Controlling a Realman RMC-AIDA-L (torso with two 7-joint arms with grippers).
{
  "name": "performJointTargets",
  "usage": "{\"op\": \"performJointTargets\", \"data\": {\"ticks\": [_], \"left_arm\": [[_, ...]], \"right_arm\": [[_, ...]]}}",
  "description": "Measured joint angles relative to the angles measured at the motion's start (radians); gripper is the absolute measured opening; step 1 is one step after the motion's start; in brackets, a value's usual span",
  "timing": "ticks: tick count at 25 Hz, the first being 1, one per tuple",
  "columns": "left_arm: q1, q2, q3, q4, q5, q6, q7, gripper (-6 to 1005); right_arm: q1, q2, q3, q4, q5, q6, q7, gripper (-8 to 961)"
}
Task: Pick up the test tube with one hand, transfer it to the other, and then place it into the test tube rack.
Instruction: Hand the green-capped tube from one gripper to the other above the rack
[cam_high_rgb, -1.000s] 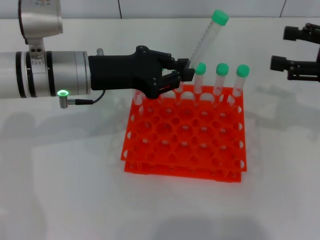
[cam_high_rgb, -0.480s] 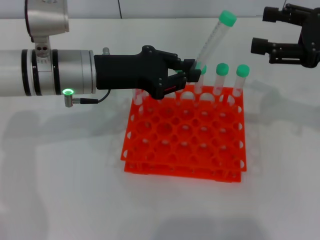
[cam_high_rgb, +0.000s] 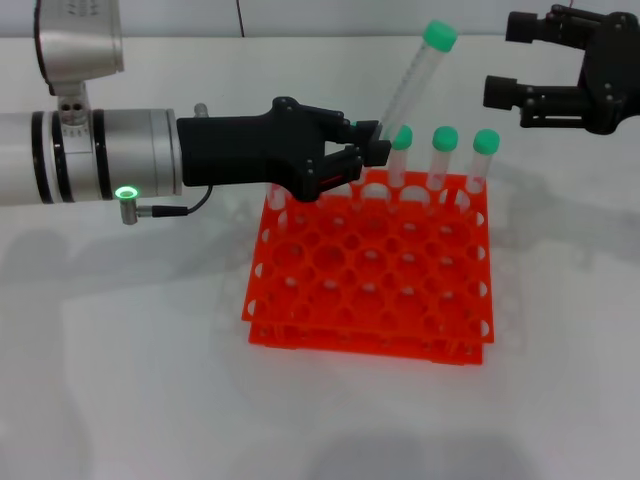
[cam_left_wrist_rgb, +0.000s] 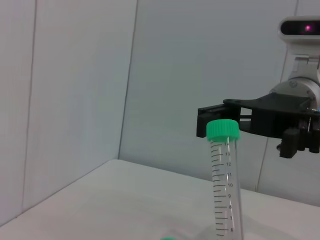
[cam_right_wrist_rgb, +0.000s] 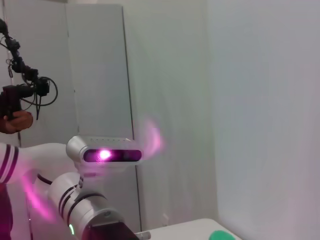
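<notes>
My left gripper (cam_high_rgb: 372, 150), black with a green wrist light, is shut on the lower end of the test tube (cam_high_rgb: 412, 80), a clear tube with a green cap. It holds the tube tilted above the back edge of the orange-red test tube rack (cam_high_rgb: 370, 270). The tube also shows in the left wrist view (cam_left_wrist_rgb: 225, 185). My right gripper (cam_high_rgb: 505, 60) is open, up at the right, a short way from the tube's cap. It also shows in the left wrist view (cam_left_wrist_rgb: 210, 122).
Three other green-capped tubes (cam_high_rgb: 440, 150) stand upright in the rack's back row, close beside my left fingers. The rack stands on a white table (cam_high_rgb: 120, 350). In the right wrist view my left arm (cam_right_wrist_rgb: 85, 210) and its wrist camera are seen against a wall.
My right gripper has moved left and up toward the tube's cap. My left gripper is where it was, still holding the tilted tube.
</notes>
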Motion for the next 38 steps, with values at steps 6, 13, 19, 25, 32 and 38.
{"op": "performJointTargets", "data": {"ticks": [6, 13, 19, 25, 32, 38], "left_arm": [[0.023, 0.000, -0.005, 0.004, -0.001, -0.003, 0.000, 197], [0.032, 0.013, -0.007, 0.000, -0.003, -0.010, 0.000, 196], [0.039, 0.021, -0.008, 0.000, -0.004, -0.007, -0.005, 196], [0.038, 0.014, -0.001, 0.005, -0.003, -0.004, -0.006, 197], [0.032, 0.011, 0.002, 0.001, 0.006, -0.005, -0.010, 197], [0.036, 0.003, 0.005, -0.001, 0.016, -0.008, -0.011, 196]], "right_arm": [[0.002, 0.001, -0.028, 0.011, 0.011, 0.020, 0.001, 789], [0.002, -0.001, -0.038, 0.013, 0.011, 0.024, 0.001, 786], [0.008, 0.000, -0.053, 0.024, 0.017, 0.028, 0.001, 784], [0.008, 0.001, -0.064, 0.028, 0.023, 0.053, 0.001, 782], [0.027, 0.001, -0.108, 0.067, 0.044, 0.090, -0.004, 779], [0.027, 0.001, -0.113, 0.068, 0.047, 0.088, -0.005, 777]]}}
